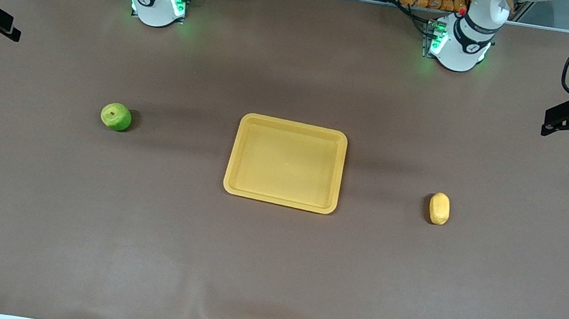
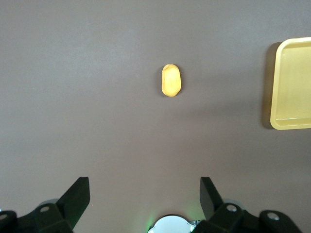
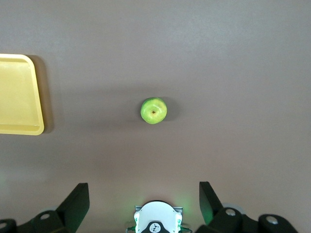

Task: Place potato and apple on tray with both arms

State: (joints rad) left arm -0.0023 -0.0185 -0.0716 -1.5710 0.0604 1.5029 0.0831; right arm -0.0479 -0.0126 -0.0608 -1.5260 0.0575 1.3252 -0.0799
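A brown cloth covers the long table [image 1: 267, 271], and nearly all of it lies bare, with only a slight ripple at the edge closest to the front camera. Going from near to far, the potato [image 1: 439, 208] comes first: it lies on the cloth toward the left arm's end of the table, well apart from the tray [image 1: 236, 175]. The tray sits at the middle of the table, a shallow yellow-orange rectangle with nothing in it. The apple [image 1: 116, 116] rests a little farther from the front camera than the potato, toward the right arm's end, its stem dimple turned upward, and it too is well apart from the tray. Farther up, both arms are raised high over the table's two ends. The left gripper [image 2: 145, 196] hangs above the cloth with the potato in sight below it, jaws spread wide and holding nothing. The right gripper [image 3: 144, 196] hangs likewise above the apple's end, jaws spread wide and empty. By this layout the task appears not yet begun: neither item is grasped or on the tray, so both pick-ups and both placements remain.
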